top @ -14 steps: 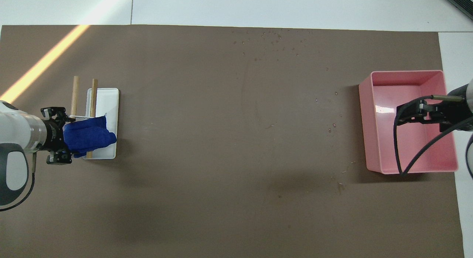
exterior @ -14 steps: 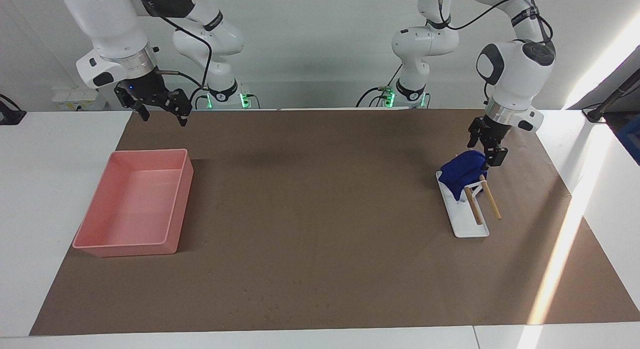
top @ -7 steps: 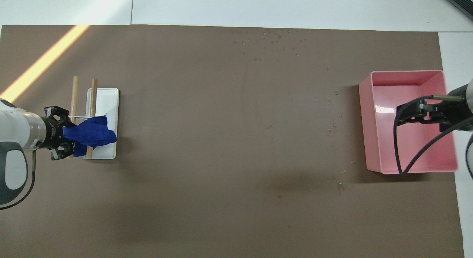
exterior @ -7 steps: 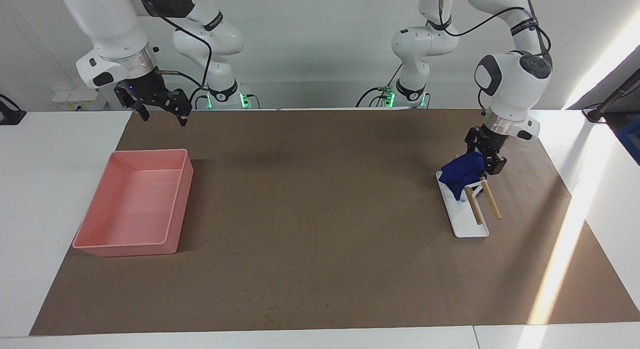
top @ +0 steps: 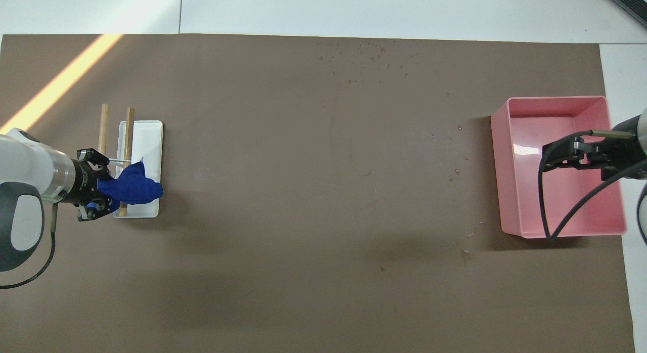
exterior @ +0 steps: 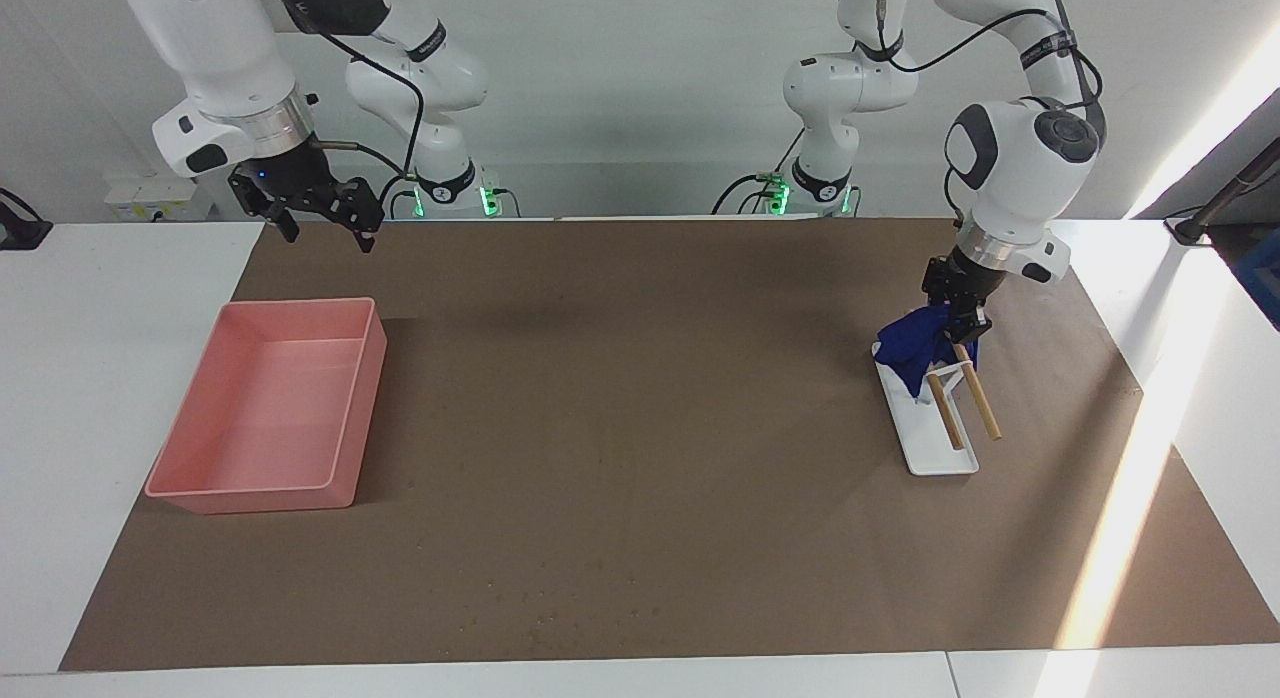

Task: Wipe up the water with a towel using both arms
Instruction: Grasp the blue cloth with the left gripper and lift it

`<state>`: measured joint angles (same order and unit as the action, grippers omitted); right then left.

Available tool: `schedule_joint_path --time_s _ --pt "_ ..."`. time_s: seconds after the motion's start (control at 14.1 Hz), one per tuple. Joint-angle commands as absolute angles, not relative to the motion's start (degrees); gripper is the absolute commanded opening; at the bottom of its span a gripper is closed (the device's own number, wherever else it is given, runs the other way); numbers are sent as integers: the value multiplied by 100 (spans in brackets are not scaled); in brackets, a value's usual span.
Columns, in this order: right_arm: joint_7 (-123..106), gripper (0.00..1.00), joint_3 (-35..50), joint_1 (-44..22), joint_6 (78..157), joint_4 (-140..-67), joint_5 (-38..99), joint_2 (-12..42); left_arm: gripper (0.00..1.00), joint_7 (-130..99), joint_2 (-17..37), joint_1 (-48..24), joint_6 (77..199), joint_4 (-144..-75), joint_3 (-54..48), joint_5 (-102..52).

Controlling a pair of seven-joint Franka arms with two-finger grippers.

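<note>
The towel [exterior: 908, 346], a small royal-blue bundle, hangs bunched over a white stand with two wooden rods [exterior: 984, 406] at the left arm's end of the table. My left gripper [exterior: 955, 316] is shut on the towel's upper edge, reaching down from above; in the overhead view the left gripper [top: 103, 191] sits at the towel [top: 135, 187] by the rods. Scattered water drops [exterior: 560, 606] lie on the brown mat near the table edge farthest from the robots, and the drops [top: 374, 52] also show from overhead. My right gripper [exterior: 320, 216] waits open in the air over the pink tray [top: 556, 101].
The white base [exterior: 940, 450] of the stand lies on the mat under the towel. The pink tray [exterior: 262, 494] stands at the right arm's end. A few more drops [top: 455, 172] lie beside the tray, toward the mat's middle.
My left gripper closed on the towel and shifted a little sideways, drawing the cloth into a tighter bunch. The right arm has not moved.
</note>
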<state>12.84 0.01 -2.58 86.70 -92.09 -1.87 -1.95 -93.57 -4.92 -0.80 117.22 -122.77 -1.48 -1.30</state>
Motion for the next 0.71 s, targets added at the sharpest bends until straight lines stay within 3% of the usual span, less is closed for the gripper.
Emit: schedule_joint_path --time_s 0.0,0.28,0.64 --pt "1151 100 9 -211 8736 -9396 -211 -360 0 -9422 -308 -369 10866 -11489 -123 -167" --pt "1143 100 9 -211 8728 -9396 -211 -360 0 -9894 -334 -562 10091 -10698 -149 -859" --pt "1143 100 9 -211 8710 -9396 -211 -360 0 -12247 -448 -1176 10169 -10363 -991 -1019"
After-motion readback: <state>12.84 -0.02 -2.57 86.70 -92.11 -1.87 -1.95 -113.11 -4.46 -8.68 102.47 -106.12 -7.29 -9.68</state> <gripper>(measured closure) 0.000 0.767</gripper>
